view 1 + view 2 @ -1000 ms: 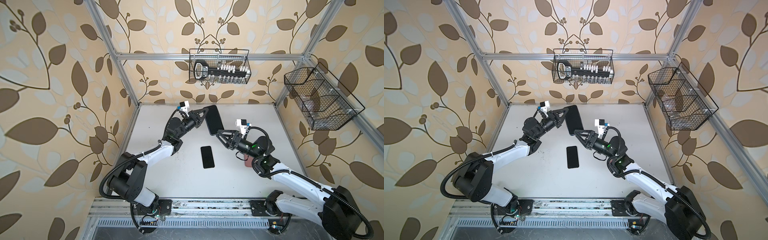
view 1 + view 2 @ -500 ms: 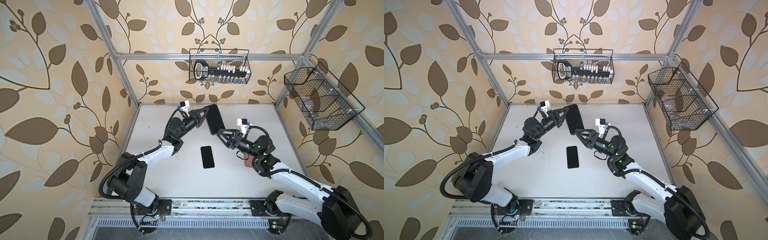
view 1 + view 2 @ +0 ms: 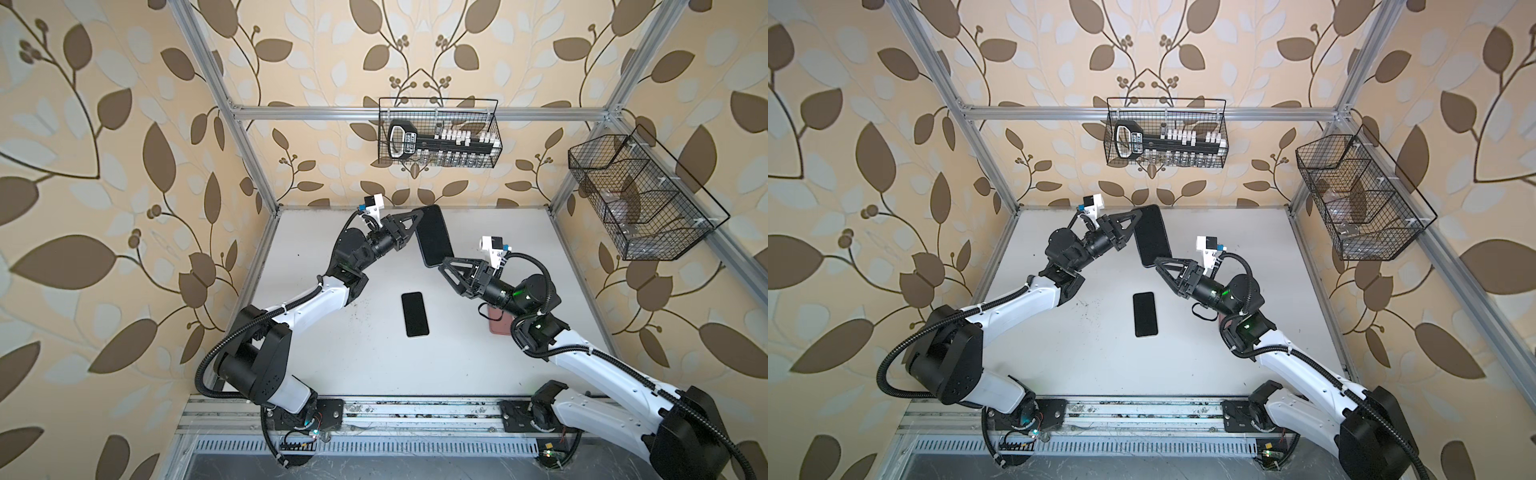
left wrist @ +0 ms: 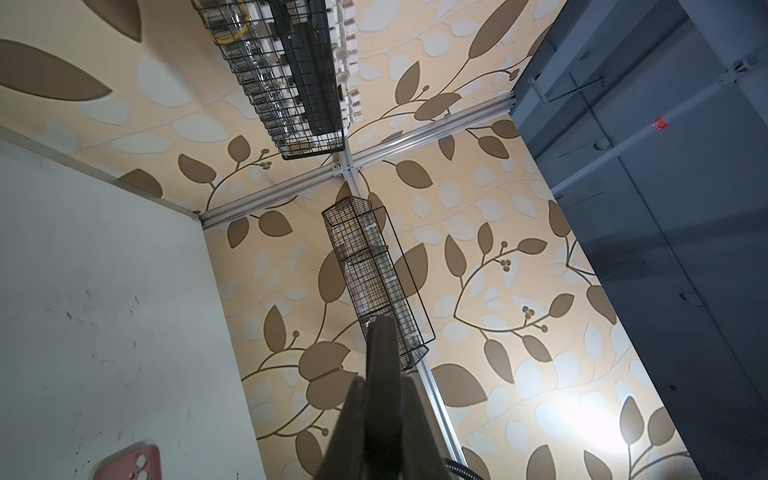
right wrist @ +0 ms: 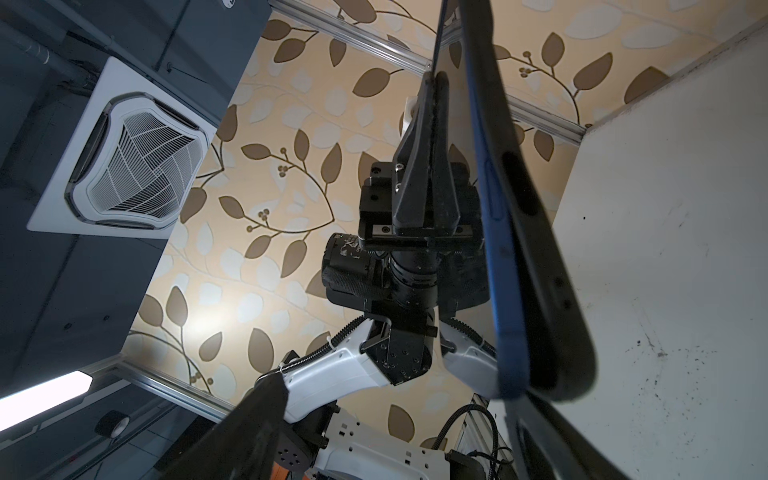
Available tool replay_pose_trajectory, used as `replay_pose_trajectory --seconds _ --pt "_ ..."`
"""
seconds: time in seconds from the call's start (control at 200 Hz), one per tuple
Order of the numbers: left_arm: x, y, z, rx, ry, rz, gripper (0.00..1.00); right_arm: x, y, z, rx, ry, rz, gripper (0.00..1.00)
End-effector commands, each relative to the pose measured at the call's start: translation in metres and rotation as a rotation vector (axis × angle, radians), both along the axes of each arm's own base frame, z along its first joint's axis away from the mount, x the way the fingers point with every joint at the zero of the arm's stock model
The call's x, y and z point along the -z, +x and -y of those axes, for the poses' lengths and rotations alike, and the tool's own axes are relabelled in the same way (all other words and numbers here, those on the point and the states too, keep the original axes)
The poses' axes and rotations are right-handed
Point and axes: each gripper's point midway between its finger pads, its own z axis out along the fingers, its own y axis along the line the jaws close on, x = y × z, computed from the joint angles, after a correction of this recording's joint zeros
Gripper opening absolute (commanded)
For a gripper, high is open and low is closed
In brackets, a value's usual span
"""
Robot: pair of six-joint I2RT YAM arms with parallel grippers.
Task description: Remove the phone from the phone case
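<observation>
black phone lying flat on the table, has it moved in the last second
No. The black phone lies in the same spot, at the same angle, measured against the front rail.

Two phones [image 5: 496, 266] [image 3: 414, 313]; two cases [image 5: 552, 299] [image 4: 129, 461]; two wire baskets [image 3: 436, 100] [image 3: 665, 245]; two arms [image 3: 307, 305] [image 3: 602, 374].

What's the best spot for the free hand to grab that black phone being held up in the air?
Probably its free near end, approached from the robot's right. The raised phone is a thin, tilted slab, and the left hand is shut on its far edge. The open right hand sits at that near corner, so closing across the thin faces there looks easiest.
</observation>
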Motion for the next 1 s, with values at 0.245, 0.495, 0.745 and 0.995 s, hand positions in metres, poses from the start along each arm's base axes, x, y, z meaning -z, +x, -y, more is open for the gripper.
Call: replay_pose_trajectory --seconds 0.245,0.495,0.745,0.995 --pt "-0.022 -0.014 0.013 0.094 -0.005 0.095 0.0 -0.016 -0.002 0.009 0.062 0.037 0.034 0.82" --pt "-0.02 -0.01 0.009 0.084 -0.003 0.09 0.0 -0.02 -0.006 0.009 0.057 0.041 0.045 0.82" --pt "-0.026 -0.002 0.003 0.076 -0.013 0.098 0.0 -0.005 -0.008 0.009 0.067 0.005 0.019 0.82" --pt "-0.031 0.005 -0.004 0.063 -0.011 0.104 0.0 0.0 -0.011 0.008 0.061 -0.008 0.007 0.82"
